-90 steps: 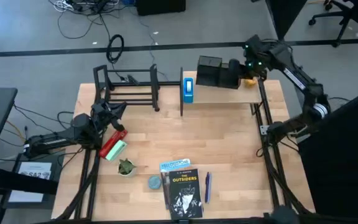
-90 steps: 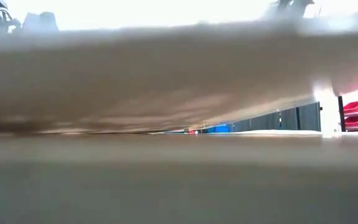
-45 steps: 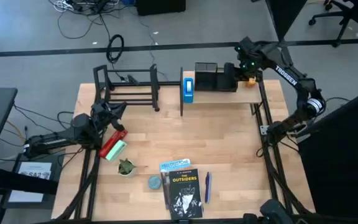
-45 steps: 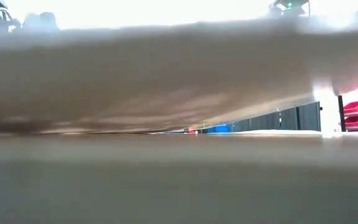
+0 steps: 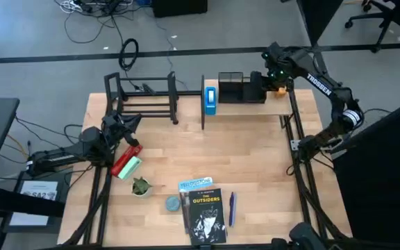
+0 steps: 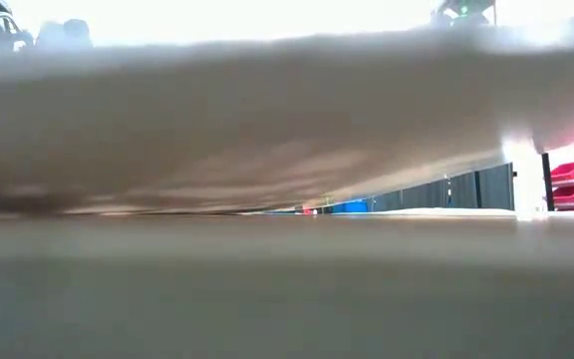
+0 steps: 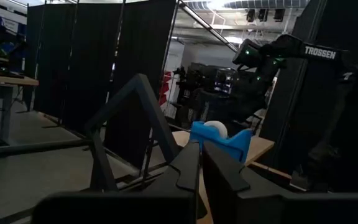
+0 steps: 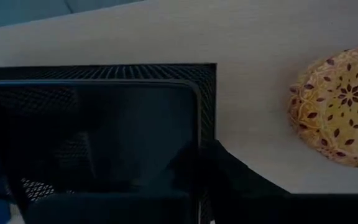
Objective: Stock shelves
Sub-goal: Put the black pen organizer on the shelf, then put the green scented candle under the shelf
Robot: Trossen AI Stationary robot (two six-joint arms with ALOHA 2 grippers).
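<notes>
Right claw clamped on mesh organizer wall atop wood shelf — left claw closed, empty

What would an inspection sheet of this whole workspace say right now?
Surface: light wood table, mostly bare in the middle.
Job's things: wood-board shelf carries a black mesh organizer, a blue tape dispenser and a yellow patterned bowl; black tube rack holds nothing seen.
Clutter: red and green item, small plant, book, blue pen, round teal thing.
End effectors: right end effector at the organizer on the shelf; left end effector shut, empty, at the table's left edge.
Cables: coiled on the floor behind the table.
Surroundings: dark screens, office chair.
</notes>
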